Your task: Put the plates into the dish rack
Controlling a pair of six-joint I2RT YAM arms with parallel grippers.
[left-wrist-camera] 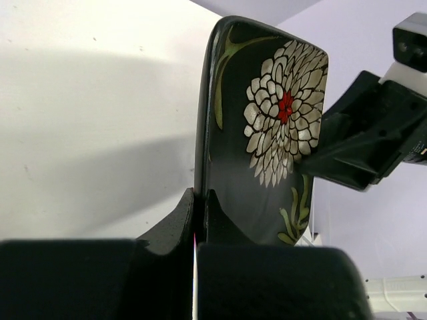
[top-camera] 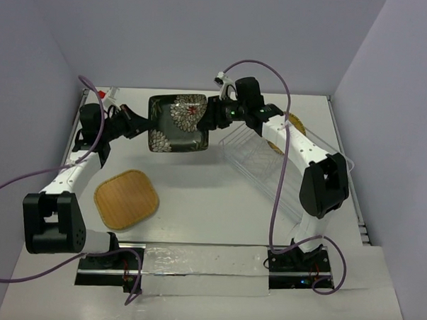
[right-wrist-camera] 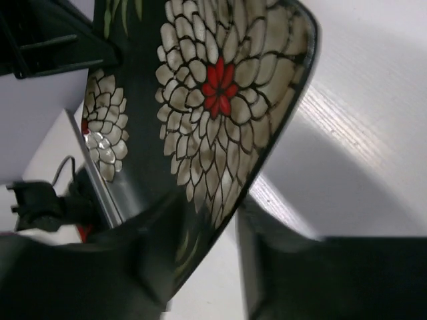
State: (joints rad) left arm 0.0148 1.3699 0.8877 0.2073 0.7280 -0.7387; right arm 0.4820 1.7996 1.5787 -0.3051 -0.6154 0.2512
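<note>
Right hand (right-wrist-camera: 212, 223) astride top-cropped flowered plate (right-wrist-camera: 213, 100)

left arm (top-camera: 71, 171) stretched forward, wrist turned inward | left gripper (left-wrist-camera: 200, 200) pinched tight on black flowered plate (top-camera: 176, 121) rim | right arm (top-camera: 299, 142) reaching leftward | right gripper (right-wrist-camera: 213, 220) jaws apart, straddling opposite rim, gap one side

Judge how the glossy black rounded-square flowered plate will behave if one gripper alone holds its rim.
The black flowered plate looks rigid: held by its rim, it shows no sag. Its glossy glaze probably makes it slippery in the left gripper. Pinched at one edge, it may pivot.
</note>
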